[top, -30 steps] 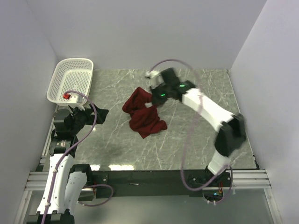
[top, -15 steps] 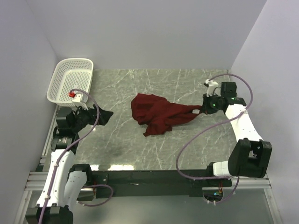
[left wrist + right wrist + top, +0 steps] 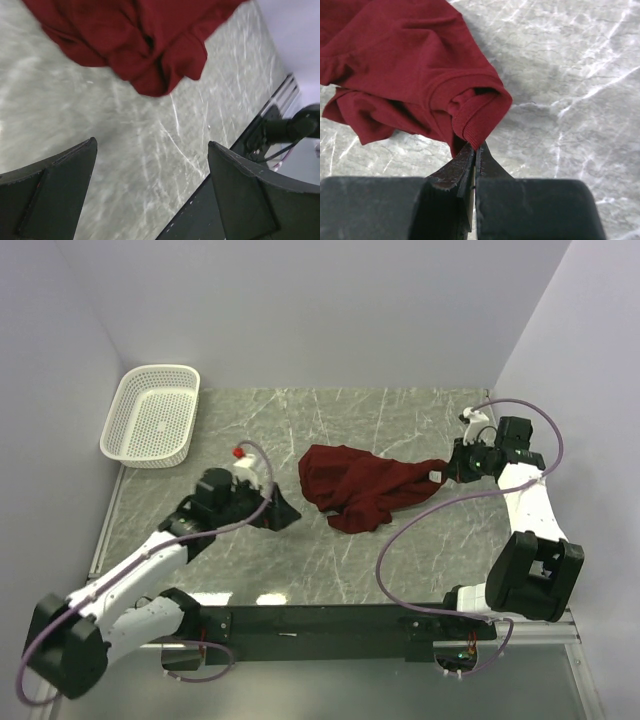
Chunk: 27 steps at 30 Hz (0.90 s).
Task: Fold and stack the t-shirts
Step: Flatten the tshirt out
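Counts: 1 maroon t-shirt point(image 3: 365, 485), lying between left gripper point(image 3: 288, 514) and right gripper point(image 3: 450, 470), its edge at the right one's tips. 1 white mesh basket point(image 3: 152, 427), well behind the left gripper. 2 arms: left arm point(image 3: 130, 575), right arm point(image 3: 528, 502). 2 grippers, one per arm. 1 marble table point(image 3: 400, 560) under both grippers. 3 plain walls point(image 3: 300, 320) around it.

You're in a robot lab test cell, plain pale walls point(image 3: 300, 310) boxing in your marble-pattern table point(image 3: 400, 550), left arm point(image 3: 140, 570) and right arm point(image 3: 530, 510) bolted to an aluminium rail point(image 3: 330, 642) at its near edge, purple cables point(image 3: 379, 562) looping loose.
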Each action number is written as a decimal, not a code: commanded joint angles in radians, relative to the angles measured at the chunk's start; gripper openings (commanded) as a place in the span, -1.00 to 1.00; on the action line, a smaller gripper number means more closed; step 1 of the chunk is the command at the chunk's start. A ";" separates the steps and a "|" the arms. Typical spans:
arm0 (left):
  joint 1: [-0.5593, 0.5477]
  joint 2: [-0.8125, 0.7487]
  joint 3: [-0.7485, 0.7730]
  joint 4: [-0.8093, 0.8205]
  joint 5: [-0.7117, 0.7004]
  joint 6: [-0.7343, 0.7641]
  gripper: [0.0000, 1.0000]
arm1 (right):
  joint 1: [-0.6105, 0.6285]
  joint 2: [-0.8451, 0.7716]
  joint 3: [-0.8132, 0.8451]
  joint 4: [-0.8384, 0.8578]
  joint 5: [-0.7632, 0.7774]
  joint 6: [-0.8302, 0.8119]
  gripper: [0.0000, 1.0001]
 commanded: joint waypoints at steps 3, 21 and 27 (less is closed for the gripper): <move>-0.233 0.203 0.093 0.131 -0.307 -0.020 0.94 | -0.006 -0.020 -0.025 0.029 -0.067 -0.002 -0.97; -0.336 0.855 0.621 -0.042 -0.471 0.089 0.16 | -0.022 -0.032 -0.033 0.002 -0.119 -0.028 -0.95; -0.336 0.832 0.669 -0.059 -0.439 0.095 -0.98 | -0.029 -0.034 0.001 -0.025 -0.118 -0.048 -0.95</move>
